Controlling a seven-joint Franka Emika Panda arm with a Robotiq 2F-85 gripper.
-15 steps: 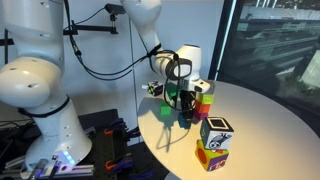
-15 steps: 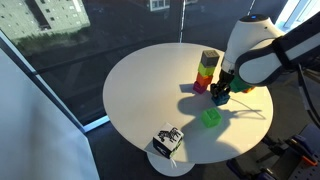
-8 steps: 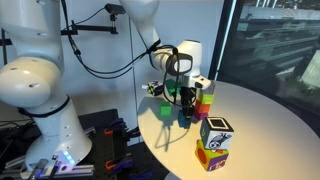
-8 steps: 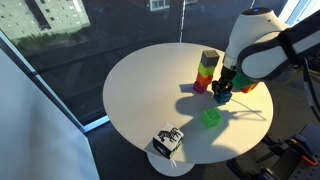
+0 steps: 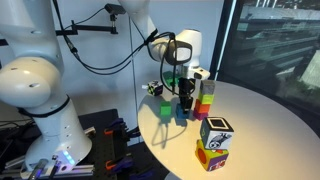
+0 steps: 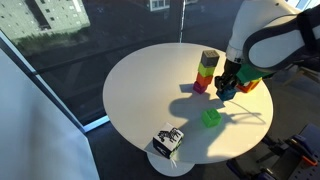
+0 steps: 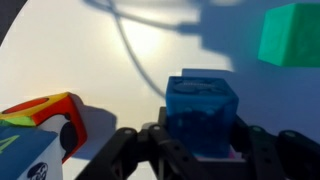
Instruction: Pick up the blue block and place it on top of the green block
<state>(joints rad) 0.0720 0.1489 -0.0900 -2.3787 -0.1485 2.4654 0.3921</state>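
Note:
My gripper [image 5: 186, 98] is shut on the blue block [image 7: 200, 112], a small dark blue cube, and holds it above the white round table [image 6: 150, 90]. In an exterior view the gripper [image 6: 227, 90] hangs beside the multicoloured block tower [image 6: 207, 70]. The green block [image 6: 211, 118], a plain lime cube, sits alone on the table in front of the gripper. It shows at the upper right of the wrist view [image 7: 290, 35] and in an exterior view [image 5: 166, 111]. In the wrist view the jaws [image 7: 200, 148] clamp both sides of the blue block.
The block tower [image 5: 205, 95] stands close behind the gripper. Two stacked large patterned cubes [image 5: 215, 142] stand near the table edge; one corner shows in the wrist view [image 7: 35, 135]. A small dark cube with markings [image 6: 167, 139] sits at the table rim.
The gripper has risen from the table with the blue block held in it. The green block and the tower have not moved.

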